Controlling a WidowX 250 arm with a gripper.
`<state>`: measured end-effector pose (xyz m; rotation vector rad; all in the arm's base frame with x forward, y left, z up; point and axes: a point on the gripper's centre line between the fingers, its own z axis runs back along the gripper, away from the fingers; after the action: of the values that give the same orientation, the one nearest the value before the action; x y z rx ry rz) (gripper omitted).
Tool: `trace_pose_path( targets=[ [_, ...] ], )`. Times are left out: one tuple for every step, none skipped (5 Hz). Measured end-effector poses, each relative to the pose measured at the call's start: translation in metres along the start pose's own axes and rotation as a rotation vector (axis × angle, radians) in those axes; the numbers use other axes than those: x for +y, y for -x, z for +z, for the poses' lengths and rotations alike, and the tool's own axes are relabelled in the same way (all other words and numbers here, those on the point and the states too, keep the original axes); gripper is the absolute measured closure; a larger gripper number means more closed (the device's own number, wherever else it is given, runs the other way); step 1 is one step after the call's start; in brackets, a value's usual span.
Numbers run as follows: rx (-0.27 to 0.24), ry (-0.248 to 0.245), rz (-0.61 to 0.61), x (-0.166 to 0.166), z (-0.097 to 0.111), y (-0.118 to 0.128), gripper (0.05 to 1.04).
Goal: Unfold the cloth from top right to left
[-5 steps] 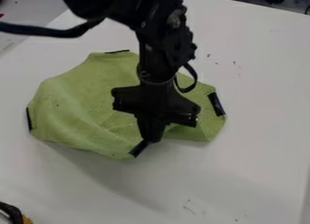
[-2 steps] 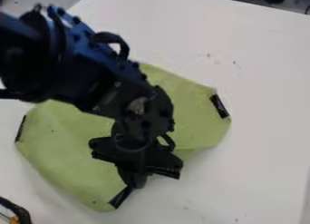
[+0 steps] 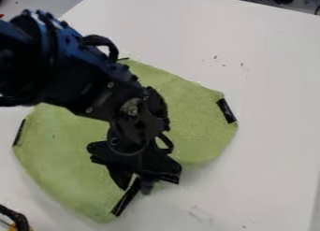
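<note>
Claw (image 3: 133,187) open at the green cloth's (image 3: 193,113) six-o'clock edge, on the worktop (image 3: 269,155)! The arm (image 3: 81,80) blocks its ten-o'clock side (awkward, that); black-and-orange object (image 3: 20,220) between seven and eight.

A white tabletop (image 3: 269,94) bears small dark marks, a grey surface (image 3: 53,2) beyond its corner
</note>
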<state>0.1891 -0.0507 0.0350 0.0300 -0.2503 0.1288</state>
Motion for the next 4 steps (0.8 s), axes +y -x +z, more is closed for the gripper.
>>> trace_pose_path(
  targets=[
    [0.002,0.003,0.016,0.000,0.000,0.001,0.240],
    [0.044,0.039,0.040,-0.004,0.008,0.009,0.073],
    [0.140,0.127,0.093,-0.007,0.018,0.020,0.077],
    [0.194,0.121,0.071,-0.006,0.025,0.028,0.083]
  ],
)
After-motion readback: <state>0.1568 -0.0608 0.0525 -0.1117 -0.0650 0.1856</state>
